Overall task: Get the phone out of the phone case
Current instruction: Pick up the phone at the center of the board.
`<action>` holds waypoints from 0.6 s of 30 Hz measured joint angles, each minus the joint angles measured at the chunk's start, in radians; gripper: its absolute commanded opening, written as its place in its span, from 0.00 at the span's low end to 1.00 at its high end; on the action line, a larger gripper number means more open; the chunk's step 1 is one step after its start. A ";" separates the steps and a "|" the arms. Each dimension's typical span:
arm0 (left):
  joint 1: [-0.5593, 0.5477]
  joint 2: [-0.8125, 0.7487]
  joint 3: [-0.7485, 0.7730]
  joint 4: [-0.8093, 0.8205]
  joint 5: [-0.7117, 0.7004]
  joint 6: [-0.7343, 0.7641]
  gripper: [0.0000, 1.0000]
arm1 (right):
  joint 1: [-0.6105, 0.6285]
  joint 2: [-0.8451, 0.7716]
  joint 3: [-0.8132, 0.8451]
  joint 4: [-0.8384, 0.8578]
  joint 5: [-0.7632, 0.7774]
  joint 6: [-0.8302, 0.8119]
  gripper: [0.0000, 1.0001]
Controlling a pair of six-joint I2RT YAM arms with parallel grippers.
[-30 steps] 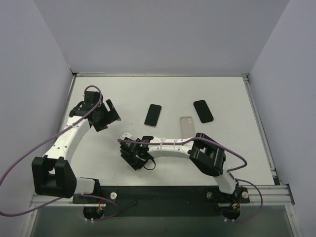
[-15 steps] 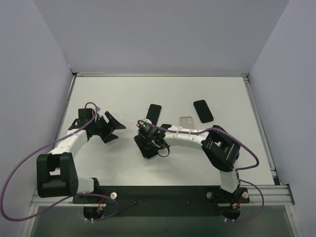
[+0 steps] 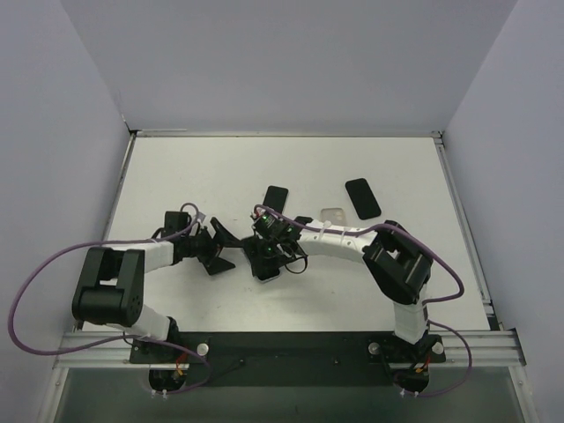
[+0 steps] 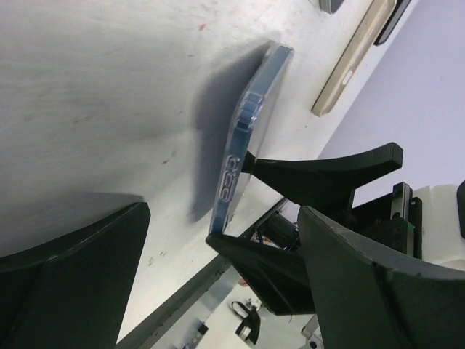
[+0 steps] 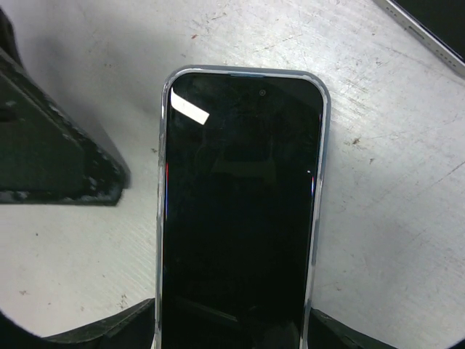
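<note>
The phone in its clear case [image 5: 240, 211] fills the right wrist view, screen facing the camera. My right gripper [image 5: 232, 331] is shut on its long sides near the lower end and holds it tilted up off the table. In the top view the right gripper [image 3: 269, 253] holds the cased phone [image 3: 266, 268] at mid-table. In the left wrist view the cased phone [image 4: 251, 134] shows edge-on, pinched by the right gripper's black fingers [image 4: 327, 167]. My left gripper [image 4: 218, 291] is open and empty, just left of the phone; it also shows in the top view [image 3: 220, 250].
A bare black phone [image 3: 274, 200] lies behind the grippers. An empty clear case [image 3: 333, 215] and another black phone [image 3: 362, 198] lie to the right of it. The clear case [image 4: 352, 62] also shows in the left wrist view. White walls ring the table.
My left gripper has swung down and right, close to the phone. My right gripper has carried the cased phone right and a little back, toward the table's middle.
</note>
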 measured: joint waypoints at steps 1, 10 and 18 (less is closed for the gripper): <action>-0.013 0.014 0.003 0.020 0.008 -0.007 0.95 | -0.003 -0.002 -0.002 0.005 -0.008 0.006 0.34; -0.158 0.121 0.086 0.094 -0.029 -0.050 0.76 | -0.005 -0.014 -0.024 0.050 -0.057 0.035 0.34; -0.212 0.154 0.137 0.061 -0.113 -0.038 0.53 | -0.005 -0.054 -0.040 0.053 -0.079 0.052 0.34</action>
